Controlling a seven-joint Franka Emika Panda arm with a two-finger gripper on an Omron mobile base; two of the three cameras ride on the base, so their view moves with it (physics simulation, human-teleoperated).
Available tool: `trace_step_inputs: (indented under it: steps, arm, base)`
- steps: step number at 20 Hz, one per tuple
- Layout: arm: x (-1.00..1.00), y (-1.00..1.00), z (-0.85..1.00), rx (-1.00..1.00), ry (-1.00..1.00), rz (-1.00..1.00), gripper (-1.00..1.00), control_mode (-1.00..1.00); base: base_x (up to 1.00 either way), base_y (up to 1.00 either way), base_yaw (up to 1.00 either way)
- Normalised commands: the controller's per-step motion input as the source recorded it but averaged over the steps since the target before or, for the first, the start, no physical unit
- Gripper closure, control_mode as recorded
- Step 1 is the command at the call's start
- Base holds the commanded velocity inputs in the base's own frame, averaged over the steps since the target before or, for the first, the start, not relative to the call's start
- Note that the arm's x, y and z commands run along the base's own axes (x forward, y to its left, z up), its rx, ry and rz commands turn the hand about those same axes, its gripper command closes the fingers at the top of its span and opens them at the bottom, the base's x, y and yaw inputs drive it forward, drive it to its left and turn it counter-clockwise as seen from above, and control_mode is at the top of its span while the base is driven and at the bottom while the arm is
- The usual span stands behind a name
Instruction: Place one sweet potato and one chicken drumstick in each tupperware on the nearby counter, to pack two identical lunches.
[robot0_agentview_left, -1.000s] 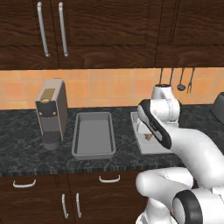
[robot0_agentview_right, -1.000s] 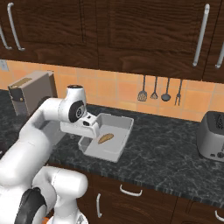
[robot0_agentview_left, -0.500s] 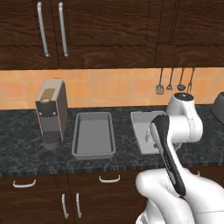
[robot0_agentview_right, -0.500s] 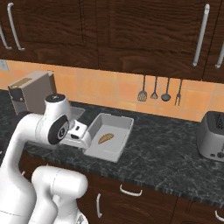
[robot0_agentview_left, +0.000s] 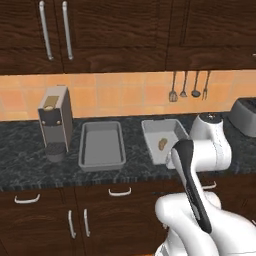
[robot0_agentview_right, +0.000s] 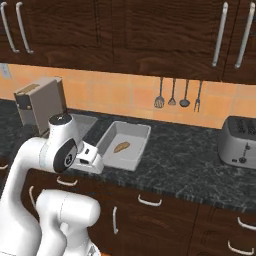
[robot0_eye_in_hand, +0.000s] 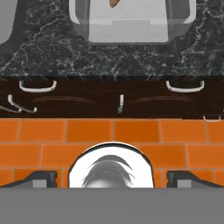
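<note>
Two grey tupperware stand side by side on the dark counter (robot0_agentview_left: 30, 165). The left tupperware (robot0_agentview_left: 101, 145) holds nothing. In the right tupperware (robot0_agentview_left: 172, 129) (robot0_agentview_right: 134, 132) (robot0_eye_in_hand: 131, 26) lies one tan sweet potato (robot0_agentview_left: 162, 144) (robot0_agentview_right: 121, 147) (robot0_eye_in_hand: 114, 2). My gripper (robot0_eye_in_hand: 113, 179) is open and holds nothing, its dark fingertips (robot0_eye_in_hand: 41, 178) spread wide. It hangs in front of the counter's edge, looking down past the drawers to the floor. The white hand (robot0_agentview_right: 91, 156) sits just before the right tupperware's near rim. The chicken drumstick is out of view.
A grey coffee machine (robot0_agentview_left: 55, 122) (robot0_agentview_right: 42, 102) stands left of the tupperware. A toaster (robot0_agentview_left: 245, 115) (robot0_agentview_right: 240, 142) sits at the far right. Utensils (robot0_agentview_right: 172, 92) hang on the tiled wall. Drawers with silver handles (robot0_eye_in_hand: 38, 86) run below the counter, above an orange tiled floor (robot0_eye_in_hand: 87, 131).
The arm has swung back from over the right tupperware to the counter's front edge, with the hand now turned downward. The gripper stayed open. The sweet potato stays in the tupperware.
</note>
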Motion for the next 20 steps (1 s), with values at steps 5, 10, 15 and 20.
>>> trace_step_inputs:
  steps: [5,10,15,20]
  arm:
    - [0.00,0.00,0.00,0.00,0.00,0.00,-1.00,1.00]
    - [0.00,0.00,0.00,0.00,0.00,0.00,-1.00,1.00]
    - [0.00,0.00,0.00,0.00,0.00,0.00,-1.00,1.00]
    - [0.00,0.00,0.00,0.00,0.00,0.00,-1.00,1.00]
  base:
    - [-0.68,-0.25,-0.62]
    - [-0.04,-0.28,-0.79]
    - [0.11,-0.82,-0.46]
    - [0.46,-1.00,-0.13]
